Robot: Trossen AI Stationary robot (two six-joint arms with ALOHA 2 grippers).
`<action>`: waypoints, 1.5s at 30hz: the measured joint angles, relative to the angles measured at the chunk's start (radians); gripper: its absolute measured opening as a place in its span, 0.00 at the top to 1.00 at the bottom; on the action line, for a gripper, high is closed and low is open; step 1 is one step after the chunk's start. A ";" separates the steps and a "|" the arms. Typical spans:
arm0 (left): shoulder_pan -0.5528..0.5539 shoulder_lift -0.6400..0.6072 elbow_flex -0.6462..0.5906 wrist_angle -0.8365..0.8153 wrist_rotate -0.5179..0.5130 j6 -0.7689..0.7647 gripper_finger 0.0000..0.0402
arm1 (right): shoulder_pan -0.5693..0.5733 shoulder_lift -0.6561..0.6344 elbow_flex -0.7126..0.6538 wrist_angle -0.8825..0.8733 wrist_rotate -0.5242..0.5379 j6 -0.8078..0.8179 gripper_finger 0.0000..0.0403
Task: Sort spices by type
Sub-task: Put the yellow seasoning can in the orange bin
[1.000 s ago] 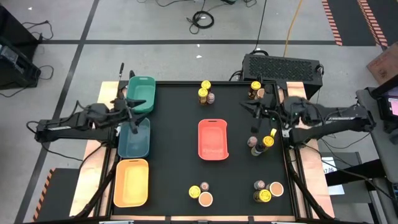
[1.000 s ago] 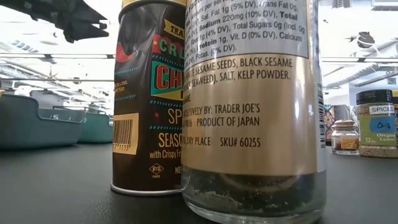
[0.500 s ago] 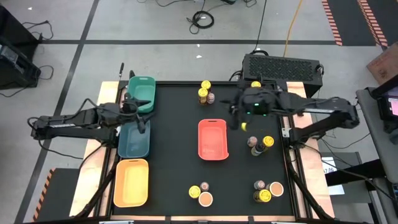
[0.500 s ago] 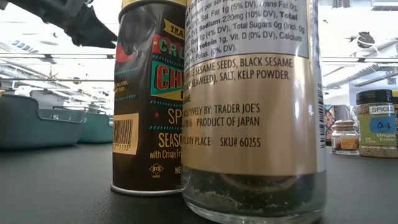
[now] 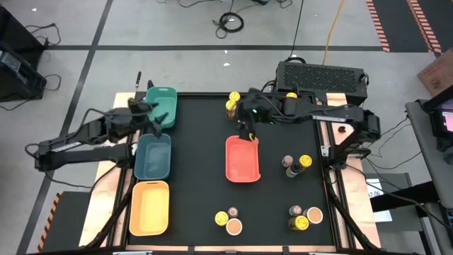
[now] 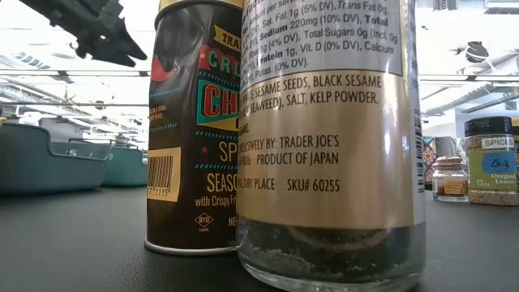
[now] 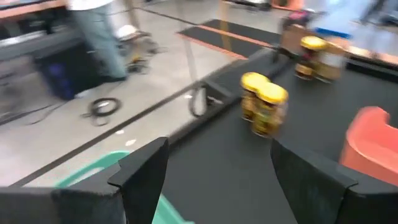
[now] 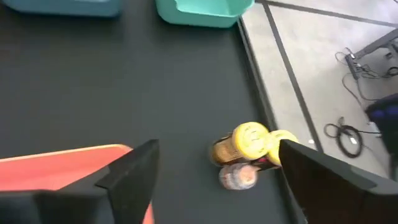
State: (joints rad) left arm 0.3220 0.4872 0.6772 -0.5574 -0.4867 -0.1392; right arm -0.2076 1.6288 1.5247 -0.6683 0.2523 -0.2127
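The spices are small round jars standing in clusters on the black table. One cluster with two yellow lids stands at the far edge; others are at the right and at the near edge. My right gripper is open in the air over the far end of the coral tray. In its wrist view the yellow-lidded jars and a small pinkish-lidded jar lie ahead of it. My left gripper is open and empty by the green tray.
The teal tray and yellow tray line the table's left side in front of the green one. Two tall jars fill the low view. More jars stand at the far right, near the right arm.
My right gripper has swept from the table's right side toward the left and far edge. It now hangs over the coral tray's far end, close to the far jar cluster. My left gripper has shifted slightly toward the far edge, by the green tray.
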 joint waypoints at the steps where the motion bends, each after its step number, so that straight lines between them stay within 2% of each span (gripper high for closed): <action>1: 0.024 -0.004 0.021 -0.022 -0.030 -0.014 0.29 | -0.020 0.026 0.031 -0.016 -0.011 -0.019 0.17; 5: 0.098 -0.018 0.086 -0.105 -0.119 -0.028 0.29 | -0.106 0.131 0.153 -0.099 -0.153 -0.056 0.13; 9: 0.131 -0.031 0.076 -0.201 -0.107 -0.042 0.29 | -0.185 0.204 0.229 -0.116 -0.256 -0.136 0.13; 14: 0.129 -0.071 -0.014 -0.198 -0.091 -0.061 0.29 | -0.234 0.248 0.238 -0.092 -0.254 -0.241 0.13; 17: 0.129 -0.101 -0.004 -0.185 -0.062 -0.057 0.29 | -0.246 0.269 0.239 -0.102 -0.272 -0.250 0.13; 22: 0.129 -0.175 -0.005 -0.185 -0.057 -0.049 0.29 | -0.279 0.313 0.239 -0.100 -0.362 -0.260 0.13; 27: 0.129 -0.227 -0.005 -0.185 -0.041 -0.038 0.29 | -0.304 0.355 0.239 -0.086 -0.364 -0.255 0.13; 38: 0.129 -0.240 -0.023 -0.167 -0.041 -0.031 0.29 | -0.310 0.381 0.238 -0.024 -0.391 -0.228 0.13; 45: 0.129 -0.240 -0.023 -0.168 -0.040 -0.031 0.29 | -0.315 0.454 0.238 -0.020 -0.378 -0.223 0.13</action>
State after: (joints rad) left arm 0.4515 0.2474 0.6540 -0.7254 -0.5270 -0.1703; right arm -0.5224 2.0824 1.7622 -0.6887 -0.1261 -0.4359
